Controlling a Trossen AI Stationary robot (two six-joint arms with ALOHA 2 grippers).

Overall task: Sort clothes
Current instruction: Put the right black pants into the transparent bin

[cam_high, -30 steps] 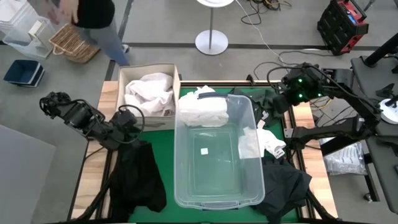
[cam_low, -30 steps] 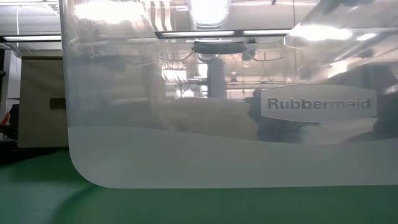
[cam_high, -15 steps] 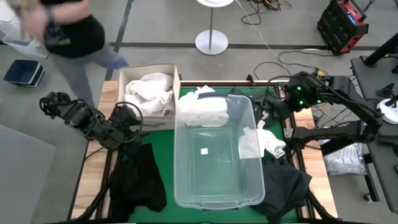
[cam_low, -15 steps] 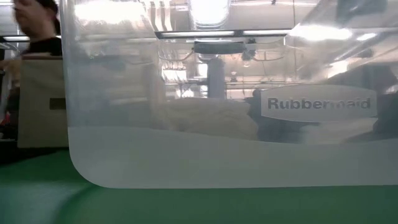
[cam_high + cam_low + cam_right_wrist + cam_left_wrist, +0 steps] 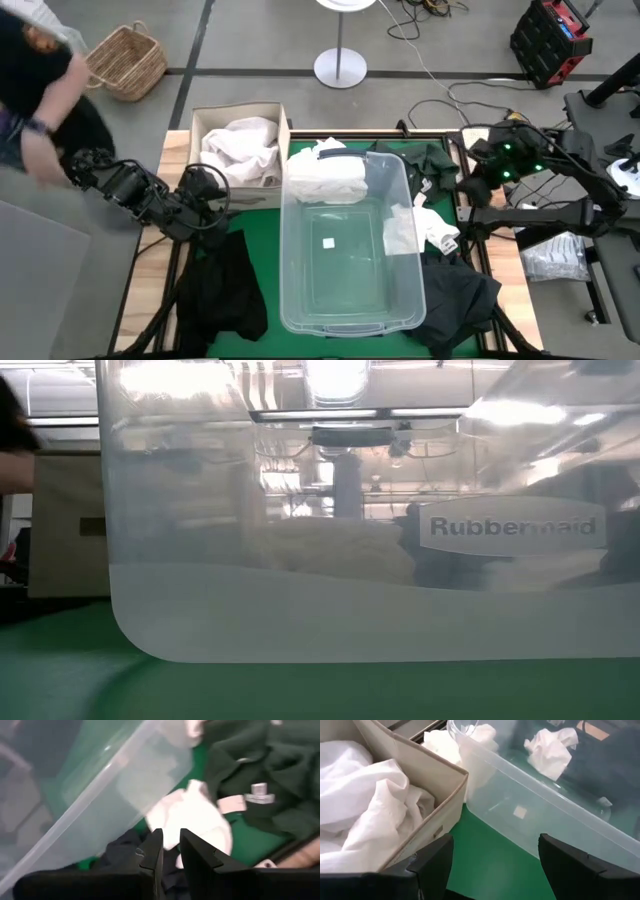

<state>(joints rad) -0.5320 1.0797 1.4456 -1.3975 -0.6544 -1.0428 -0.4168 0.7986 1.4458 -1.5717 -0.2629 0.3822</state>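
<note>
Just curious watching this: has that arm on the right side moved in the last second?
Yes. In the high view the right gripper has drawn back from the clear tub, toward the table's right edge.

Grey concrete floor (image 5: 260, 40) around tabletop (image 5: 262, 250) with green mat, wood edges. Wicker basket (image 5: 127, 60) on floor far left. White round lamp base (image 5: 340, 68) beyond. Red-black toolbox (image 5: 552, 40) far right; cables (image 5: 425, 20) across floor. Person (image 5: 35, 95) at left edge. Ceiling strip lights (image 5: 340, 378) bright.
</note>
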